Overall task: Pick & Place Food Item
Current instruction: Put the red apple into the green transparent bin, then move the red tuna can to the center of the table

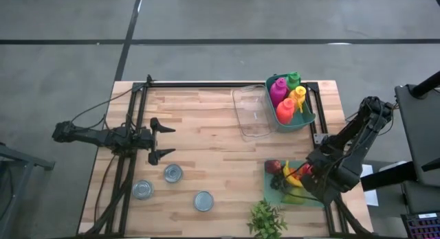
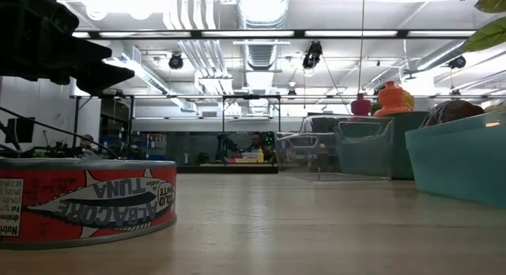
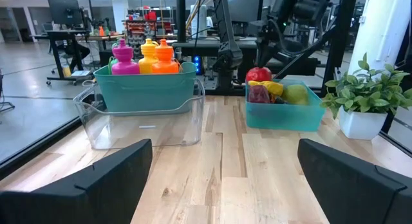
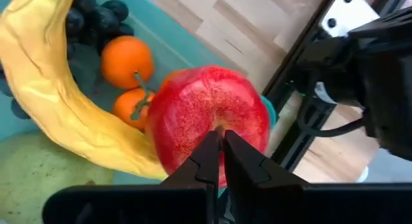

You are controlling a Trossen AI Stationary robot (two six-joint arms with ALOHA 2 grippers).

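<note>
From above, the right gripper (image 1: 311,172) is hanging over the fruit tray (image 1: 313,202) at the tabletop's (image 1: 213,129) right front; the left gripper (image 1: 163,139) is waiting with jaws wide. I'm counting three cans (image 1: 173,173) and four bottles (image 1: 284,110).

At table height, one tuna can is filling the near corner.

The left wrist is showing the tray holding the apple.

The right wrist's shut jaws are pointing at the red apple (image 4: 209,121), beside a banana (image 4: 58,102) and two oranges (image 4: 127,60). It is looking smooth, firm and slippery; gripping across its widest part seems safest.

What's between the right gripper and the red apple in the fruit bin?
Nothing visible. The right gripper, fingers shut, sits right over the red apple in the teal fruit bin; a banana and oranges lie beside the apple, not in the way.
</note>
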